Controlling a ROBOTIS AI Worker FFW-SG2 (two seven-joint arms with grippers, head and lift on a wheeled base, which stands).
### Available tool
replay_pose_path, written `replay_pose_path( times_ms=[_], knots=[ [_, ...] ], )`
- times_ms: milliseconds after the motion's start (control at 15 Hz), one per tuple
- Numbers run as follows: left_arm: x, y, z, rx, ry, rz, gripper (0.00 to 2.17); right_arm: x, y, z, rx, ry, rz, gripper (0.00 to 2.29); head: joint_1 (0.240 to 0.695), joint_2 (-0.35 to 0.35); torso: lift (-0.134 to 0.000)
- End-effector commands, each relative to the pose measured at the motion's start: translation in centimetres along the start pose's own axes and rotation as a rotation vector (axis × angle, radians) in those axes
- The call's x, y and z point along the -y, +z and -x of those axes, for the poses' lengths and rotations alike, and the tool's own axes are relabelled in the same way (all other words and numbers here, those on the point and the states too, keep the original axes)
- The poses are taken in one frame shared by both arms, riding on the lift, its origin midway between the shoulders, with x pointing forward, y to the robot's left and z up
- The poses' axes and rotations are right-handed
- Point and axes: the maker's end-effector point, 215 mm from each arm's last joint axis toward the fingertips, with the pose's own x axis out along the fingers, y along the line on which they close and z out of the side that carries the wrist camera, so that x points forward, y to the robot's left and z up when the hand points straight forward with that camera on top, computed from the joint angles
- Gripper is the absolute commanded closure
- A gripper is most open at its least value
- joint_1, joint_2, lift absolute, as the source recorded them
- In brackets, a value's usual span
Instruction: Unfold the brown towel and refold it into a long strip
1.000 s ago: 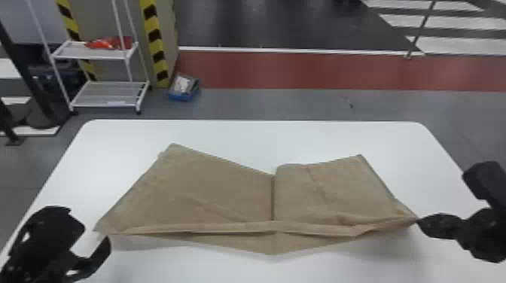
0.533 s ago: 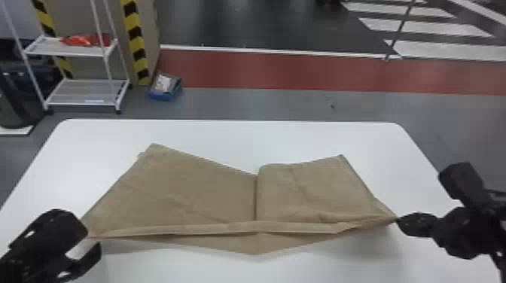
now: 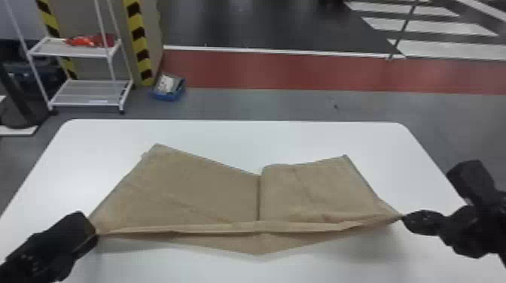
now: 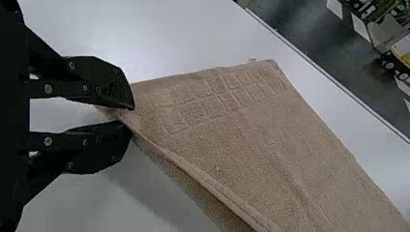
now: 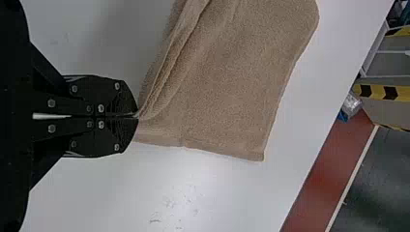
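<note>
Head view: brown towel (image 3: 211, 188) spans middle of frame on white table (image 3: 293, 143), near edge strung between left gripper (image 3: 96, 232), lower left, and right gripper (image 3: 403, 217), lower right.

Left wrist view: fingers parted, corner between; best closed firmly before any pull.

Right wrist view: fingers clamped on corner; level, even tension should straighten strip, one-sided tug could skew it.

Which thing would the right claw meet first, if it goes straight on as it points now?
The brown towel: a corner of it is already at the tips of the right claw. Beyond, probably more towel or the white table; the depth is unclear.
</note>
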Motion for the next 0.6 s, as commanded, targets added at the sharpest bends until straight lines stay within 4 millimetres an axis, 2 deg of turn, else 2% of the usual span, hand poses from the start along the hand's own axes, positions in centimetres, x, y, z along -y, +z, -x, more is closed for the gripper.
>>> replay_pose_path(
  times_ms=[0,133,267,400,533],
  knots=[
    [-1.4,1.3,1.5,0.026,0.027,-0.005,2.15,0.7,1.4,0.1,0.028,-0.016,0.007,2.06,0.695,-0.106,-0.103],
    [-3.7,2.9,3.6,0.055,0.053,0.011,2.15,2.3,4.1,0.3,0.071,-0.051,-0.011,2.06,0.695,-0.107,-0.103],
    [-7.6,4.4,5.3,0.066,0.124,0.066,2.15,3.8,7.6,0.1,0.111,-0.091,-0.028,2.06,0.695,-0.106,-0.103],
    [-12.7,5.7,7.1,0.064,0.211,0.171,2.15,5.6,11.2,-0.2,0.137,-0.144,-0.064,2.07,0.695,-0.082,-0.103],
    [-17.8,6.7,8.5,0.063,0.296,0.278,2.15,7.7,13.6,-0.4,0.144,-0.208,-0.107,2.06,0.695,-0.061,-0.103]
  ],
)
